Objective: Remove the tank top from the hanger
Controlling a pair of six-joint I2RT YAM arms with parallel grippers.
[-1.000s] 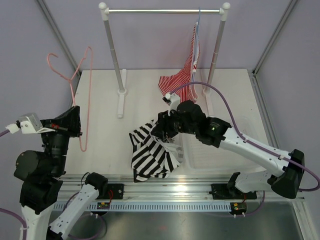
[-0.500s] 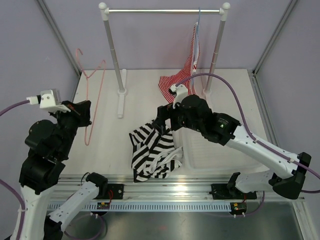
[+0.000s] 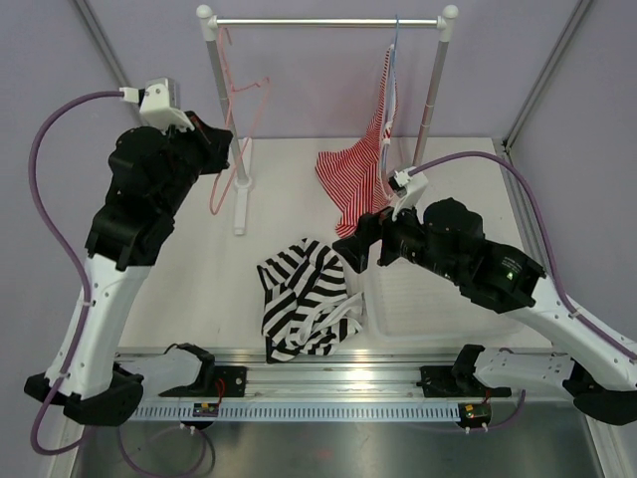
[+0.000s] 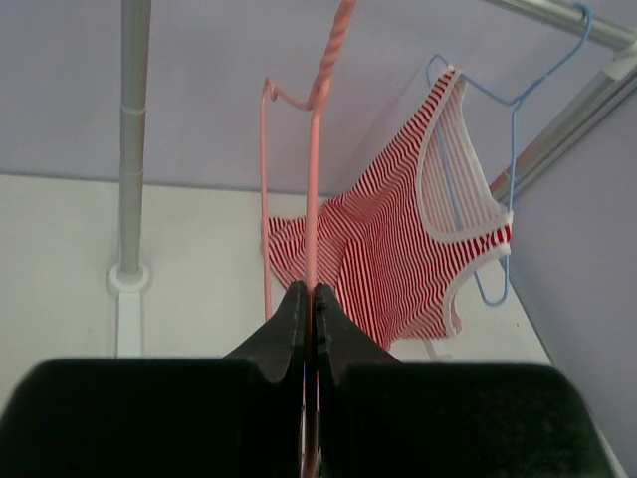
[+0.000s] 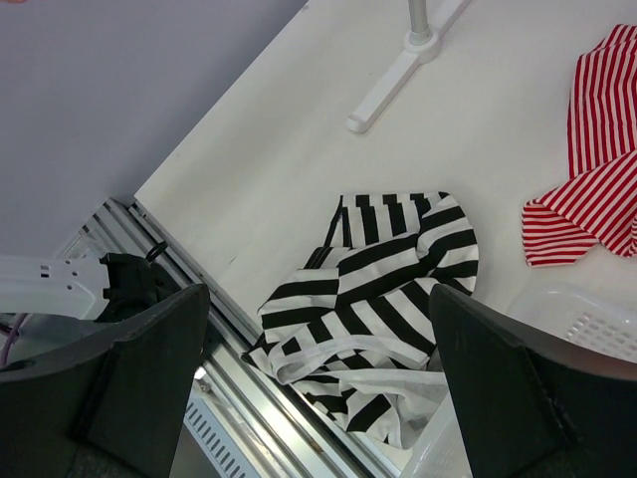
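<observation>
The tank top (image 3: 304,299) lies crumpled on the white surface (image 3: 199,249), in front of the clothes rack (image 3: 328,21) and off the hanger. It is soft cloth with broad black and white bands and white-edged straps. One side lies against a white perforated plastic basket (image 3: 418,299), also in front of the rack.

The right wrist view looks down at a slant on the tank top and shows the folds and the white trim that the overhead view blurs. It also shows the right pincer (image 5: 318,339) spread wide above the cloth, holding nothing.

The hanger (image 4: 314,199) is thin pink wire with a twisted neck and a triangular frame. It is held up beside the rack's left post. The left wrist view shows the left pincer (image 4: 309,319) pressed together on one of its wire strands, a grip the overhead view does not make clear. Whether its hook touches the rack's bar I cannot tell.

At the right end of the rack a finely striped red-and-white top (image 3: 358,169) hangs from a blue wire hanger (image 4: 513,100). Its hem trails onto the surface by the rack's right post. The rack itself has white posts with flat feet and a shiny metal bar.
</observation>
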